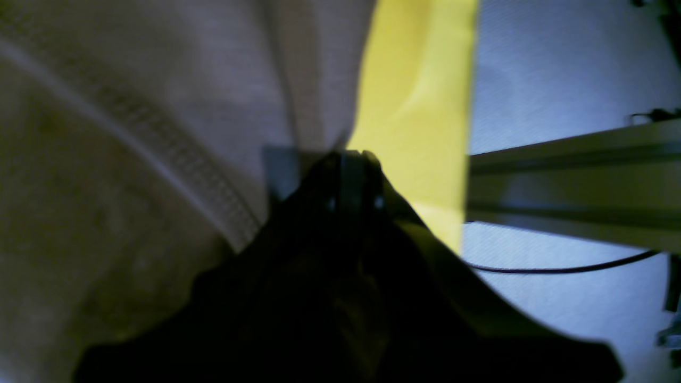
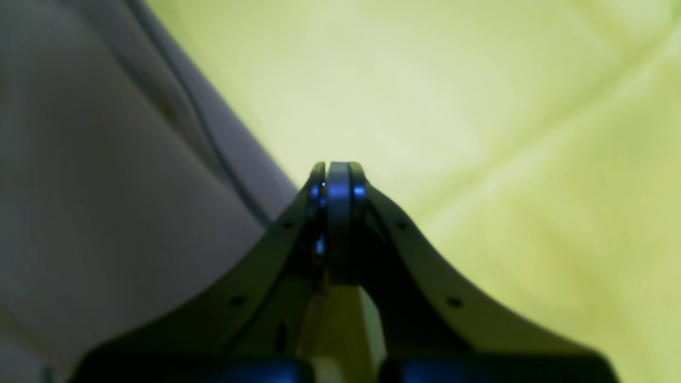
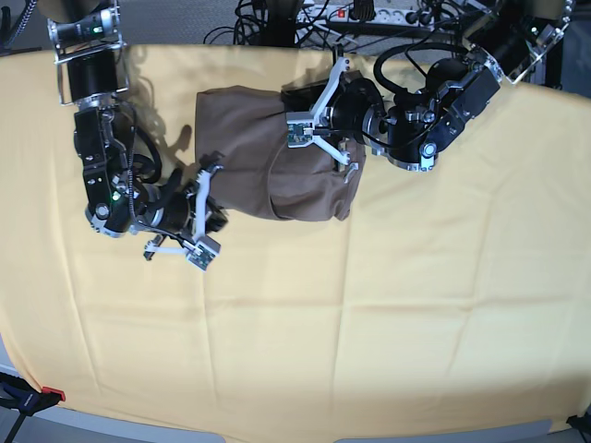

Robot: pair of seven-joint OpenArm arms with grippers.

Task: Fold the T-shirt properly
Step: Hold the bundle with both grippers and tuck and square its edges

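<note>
The taupe T-shirt lies bunched and partly folded on the yellow cloth at the back middle. My left gripper sits over the shirt's upper middle. In the left wrist view the gripper is shut, and shirt fabric with a stitched hem gathers at its tip. My right gripper is at the shirt's lower left edge. In the right wrist view the gripper is shut over the yellow cloth, with the shirt just to its left. No fabric shows between the fingertips.
The yellow cloth covers the whole table. Cables and a power strip lie behind the far edge. The left wrist view shows the cloth's edge, a metal profile and a black cable beyond it.
</note>
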